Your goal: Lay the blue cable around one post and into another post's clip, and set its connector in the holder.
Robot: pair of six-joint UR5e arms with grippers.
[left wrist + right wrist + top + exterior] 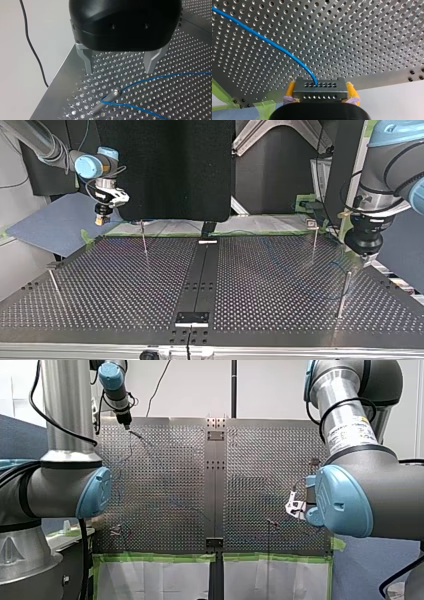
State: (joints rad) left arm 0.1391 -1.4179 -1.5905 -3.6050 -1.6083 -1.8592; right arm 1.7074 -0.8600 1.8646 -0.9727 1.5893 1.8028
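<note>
My left gripper (119, 72) hangs just above the post (107, 101), its metal fingers spread wide with nothing between them. The blue cable (160, 76) is looped round that post near its tip, and both strands run away from the post across the perforated table (190, 100). Well apart from the post, my right gripper (320, 85) has its yellow pads (290, 90) clamped on the connector (320, 92). The cable leaves the connector's face straight ahead, then curves off. I judge the clip and holder steps fall to my right arm, since it alone holds the cable's free end.
</note>
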